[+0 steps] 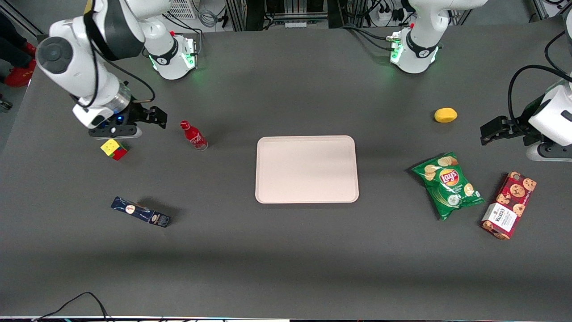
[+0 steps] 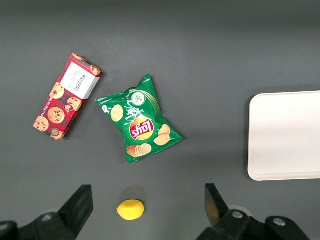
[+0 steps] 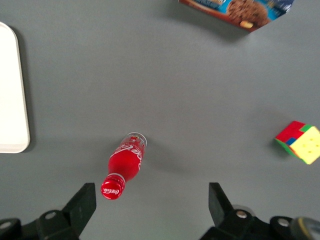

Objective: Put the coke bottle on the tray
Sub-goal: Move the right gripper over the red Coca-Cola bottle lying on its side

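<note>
The coke bottle (image 1: 194, 135) is small, slim and red with a red cap. It stands upright on the dark table between the tray and my right gripper. The tray (image 1: 306, 169) is large, flat and pale pinkish-beige, lying at the table's middle. My right gripper (image 1: 149, 117) hangs open and empty above the table, beside the bottle and apart from it. In the right wrist view the bottle (image 3: 124, 166) stands near one finger of the open gripper (image 3: 150, 202), and the tray's edge (image 3: 12, 90) shows. The tray also shows in the left wrist view (image 2: 285, 135).
A colour cube (image 1: 114, 149) sits just under my gripper, nearer the camera. A dark blue box (image 1: 140, 212) lies nearer the camera. Toward the parked arm's end lie a lemon (image 1: 445, 115), a green crisp bag (image 1: 448, 184) and a red cookie box (image 1: 509, 205).
</note>
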`<state>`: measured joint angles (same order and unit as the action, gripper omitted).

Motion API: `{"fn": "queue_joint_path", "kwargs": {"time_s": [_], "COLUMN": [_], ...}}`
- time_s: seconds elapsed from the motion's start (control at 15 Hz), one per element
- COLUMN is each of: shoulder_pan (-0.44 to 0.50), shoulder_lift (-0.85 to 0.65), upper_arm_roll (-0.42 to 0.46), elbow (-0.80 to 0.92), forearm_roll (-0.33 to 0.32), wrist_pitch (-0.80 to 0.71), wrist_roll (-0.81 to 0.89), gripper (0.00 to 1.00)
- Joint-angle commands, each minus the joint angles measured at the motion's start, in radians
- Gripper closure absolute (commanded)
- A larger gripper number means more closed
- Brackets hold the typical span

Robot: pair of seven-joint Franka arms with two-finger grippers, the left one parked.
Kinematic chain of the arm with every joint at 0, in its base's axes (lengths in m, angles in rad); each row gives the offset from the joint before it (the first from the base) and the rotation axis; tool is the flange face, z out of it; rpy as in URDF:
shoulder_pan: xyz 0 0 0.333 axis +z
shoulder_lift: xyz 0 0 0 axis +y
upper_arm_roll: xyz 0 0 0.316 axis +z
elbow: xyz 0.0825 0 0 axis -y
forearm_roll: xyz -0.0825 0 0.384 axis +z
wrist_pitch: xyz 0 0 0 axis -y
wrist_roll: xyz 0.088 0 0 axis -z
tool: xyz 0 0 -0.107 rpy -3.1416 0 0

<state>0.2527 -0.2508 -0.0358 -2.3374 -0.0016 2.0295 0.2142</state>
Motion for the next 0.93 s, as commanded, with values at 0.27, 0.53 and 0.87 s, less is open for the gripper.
{"fn": "queue_joint_path", "kwargs": {"time_s": [0.27, 0.53, 0.87], "shoulder_pan": [0.0, 0.0, 0.0], "shoulder_lift": [-0.1, -0.094, -0.055], "upper_arm_roll": [0.129, 0.139, 0.143], "elbow": [-0.29, -0.306, -0.312], "forearm_roll": [0.069, 0.071, 0.071], "wrist_pitch": [0.261, 0.285, 0.349], "wrist_roll": [0.119, 0.117, 0.117], "gripper": [0.0, 0.0, 0.0]}}
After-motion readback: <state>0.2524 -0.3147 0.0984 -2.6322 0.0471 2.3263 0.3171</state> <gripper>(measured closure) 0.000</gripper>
